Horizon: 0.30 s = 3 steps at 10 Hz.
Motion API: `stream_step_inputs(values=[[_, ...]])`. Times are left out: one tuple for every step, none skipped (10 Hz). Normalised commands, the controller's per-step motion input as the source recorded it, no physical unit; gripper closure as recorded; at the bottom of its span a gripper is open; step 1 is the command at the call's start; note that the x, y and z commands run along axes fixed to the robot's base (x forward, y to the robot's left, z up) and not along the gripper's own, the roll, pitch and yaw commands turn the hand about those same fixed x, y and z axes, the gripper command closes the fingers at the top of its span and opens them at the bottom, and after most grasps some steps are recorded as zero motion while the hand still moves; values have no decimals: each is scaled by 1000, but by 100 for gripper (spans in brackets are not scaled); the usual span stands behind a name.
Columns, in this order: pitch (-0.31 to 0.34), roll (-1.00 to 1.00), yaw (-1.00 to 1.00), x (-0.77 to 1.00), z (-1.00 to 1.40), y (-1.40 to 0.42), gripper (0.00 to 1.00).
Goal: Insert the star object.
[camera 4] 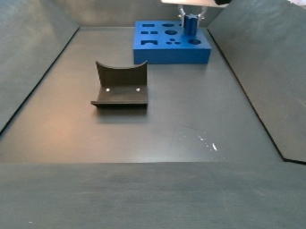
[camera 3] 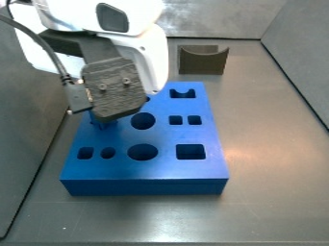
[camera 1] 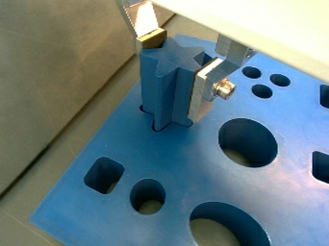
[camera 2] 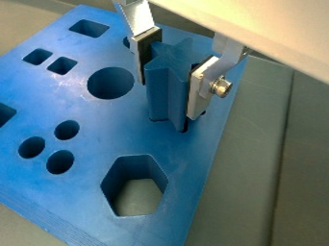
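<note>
The star object (camera 1: 164, 91) is a bright-blue ridged peg standing upright with its lower end in the star-shaped hole of the blue block (camera 1: 115, 207). It also shows in a wrist view (camera 2: 164, 96). My gripper (camera 1: 178, 69) sits at the peg's upper part, with one silver finger on each side of it, shut on it. The gripper (camera 2: 174, 75) shows the same hold in both wrist views. In a side view the gripper (camera 3: 113, 96) hangs over the block's (camera 3: 141, 159) far left corner and hides most of the peg.
The blue block has round, square and hexagon (camera 2: 133, 183) holes. A dark-grey curved piece (camera 3: 202, 60) stands on the grey floor beyond the block and also shows in a side view (camera 4: 120, 85). Grey walls enclose the floor.
</note>
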Motion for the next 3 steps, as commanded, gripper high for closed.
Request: stream_step_inputs(values=[[-117,80,0,114,-957,0,100],[-304,0,0,0,-626,0,100],[-221,-83,-11,0,-300,71,100]])
